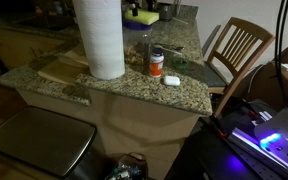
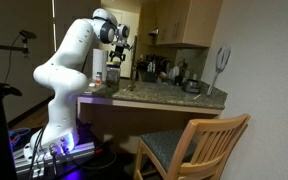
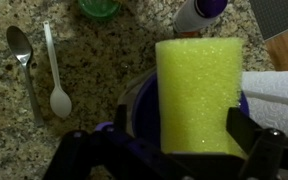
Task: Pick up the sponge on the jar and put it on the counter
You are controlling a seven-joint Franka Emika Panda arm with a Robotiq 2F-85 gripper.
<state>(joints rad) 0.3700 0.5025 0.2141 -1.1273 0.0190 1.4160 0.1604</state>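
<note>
The bright yellow sponge (image 3: 199, 95) lies flat on the jar's round blue-purple lid (image 3: 134, 100) in the wrist view. My gripper (image 3: 182, 125) hangs just above it, open. One finger stands on each side of the sponge, with a gap at the left finger. The jar's body shows under the lid in an exterior view. In an exterior view the jar (image 1: 141, 45) stands between the paper towel roll and the orange bottle, with the sponge (image 1: 141, 18) on top. The gripper (image 2: 122, 55) also shows in an exterior view. The granite counter (image 3: 94, 90) lies all around.
A metal spoon (image 3: 22, 50) and a white plastic spoon (image 3: 54, 70) lie on the counter beside the jar. A green thing (image 3: 99, 8), an orange bottle (image 3: 199, 15), a paper towel roll (image 1: 102, 40) and a wooden board (image 1: 64, 70) stand close. A wooden chair (image 2: 199, 145) is by the counter.
</note>
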